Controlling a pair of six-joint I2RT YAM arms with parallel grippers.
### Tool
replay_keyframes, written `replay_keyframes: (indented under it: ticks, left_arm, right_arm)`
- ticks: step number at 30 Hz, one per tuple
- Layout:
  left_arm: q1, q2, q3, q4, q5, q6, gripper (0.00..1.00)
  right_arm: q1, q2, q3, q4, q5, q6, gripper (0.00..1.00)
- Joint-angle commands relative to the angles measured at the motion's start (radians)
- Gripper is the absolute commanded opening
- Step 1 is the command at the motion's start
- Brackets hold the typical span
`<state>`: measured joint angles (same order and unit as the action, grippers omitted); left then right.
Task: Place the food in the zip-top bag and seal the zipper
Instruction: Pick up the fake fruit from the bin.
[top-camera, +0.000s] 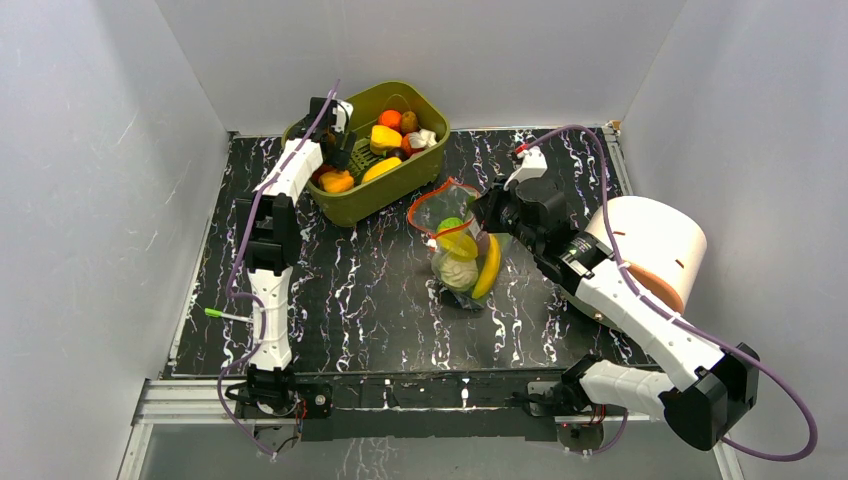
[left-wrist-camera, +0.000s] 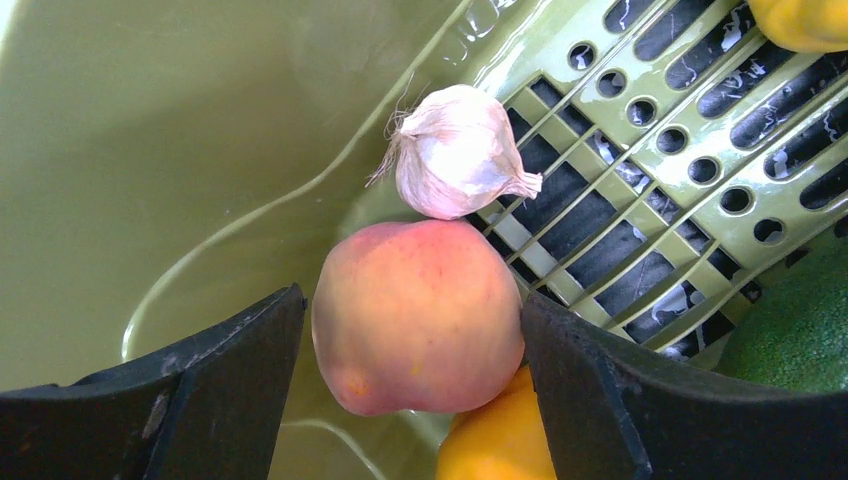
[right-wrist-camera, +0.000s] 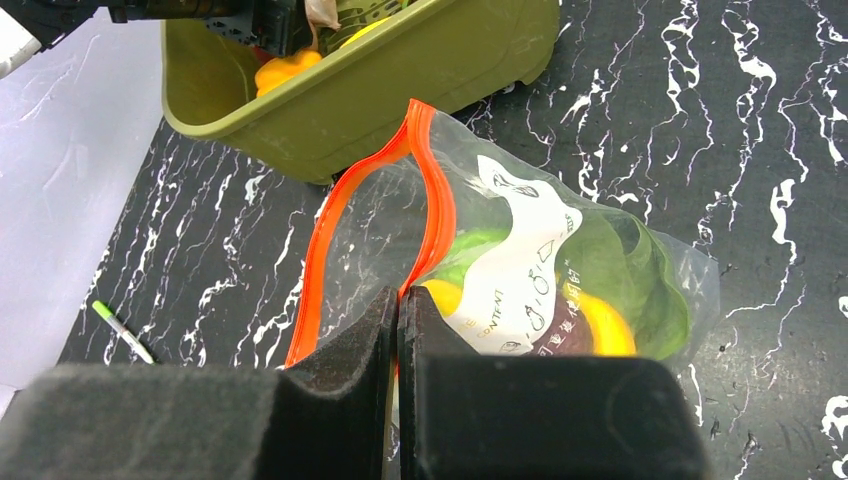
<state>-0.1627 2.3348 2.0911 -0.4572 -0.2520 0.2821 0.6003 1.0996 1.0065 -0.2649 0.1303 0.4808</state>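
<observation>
Pinching the zipper (right-wrist-camera: 437, 200) at the lower middle of the right wrist view, the right gripper (right-wrist-camera: 398, 300) has its padded jaws pressed together on the mouth edge of the zip-top bag (right-wrist-camera: 600, 180). The bag sits mid-frame in the top view on the marble tabletop (top-camera: 360, 300), its mouth hanging in an open loop. A banana (top-camera: 489, 268), a pale cabbage (top-camera: 459, 272) and a green leaf (right-wrist-camera: 610, 260) are already inside.

The film looks thin, floppy and slick, likely to sag wherever it is unsupported. The stiffer strip is the sound place to hold it.

Farther back, at the top of that view, the left gripper (left-wrist-camera: 412, 305) reaches into the olive tub (top-camera: 385, 195). Its jaws are spread to either side of a peach (left-wrist-camera: 410, 270), and whether they touch it I cannot tell. A garlic bulb (left-wrist-camera: 455, 150) rests against the peach's far side.

The peach is probably light, smooth and round, so it could squirt out. A hold across its widest middle seems best.
</observation>
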Motion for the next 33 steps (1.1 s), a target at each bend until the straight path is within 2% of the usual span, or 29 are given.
replay_keyframes:
  ticks: [1, 4, 8, 14, 18, 25, 33]
  left_arm:
    - [0.009, 0.003, 0.020, 0.000, -0.016, 0.008, 0.79]
    - [0.008, 0.013, 0.019, -0.003, -0.002, 0.005, 0.76]
    - [0.009, 0.003, 0.022, -0.009, 0.030, 0.008, 0.56]
    - [0.009, -0.037, 0.019, -0.023, 0.089, -0.024, 0.36]
    - [0.001, -0.101, -0.050, 0.042, 0.156, -0.057, 0.28]
    - [-0.023, -0.175, -0.085, 0.087, 0.175, -0.083, 0.17]
    - [-0.033, -0.249, -0.110, 0.082, 0.204, -0.141, 0.15]
  right_arm:
    - [-0.002, -0.012, 0.067, 0.084, 0.029, -0.037, 0.00]
    - [-0.002, -0.006, 0.075, 0.083, 0.027, -0.046, 0.00]
    - [-0.002, -0.009, 0.072, 0.083, 0.027, -0.043, 0.00]
    - [-0.002, -0.024, 0.063, 0.083, 0.016, -0.025, 0.00]
    - [-0.003, -0.040, 0.055, 0.079, 0.016, -0.017, 0.00]
    - [-0.002, -0.047, 0.031, 0.081, 0.010, 0.010, 0.00]
    - [-0.003, -0.060, 0.015, 0.061, 0.025, 0.027, 0.00]
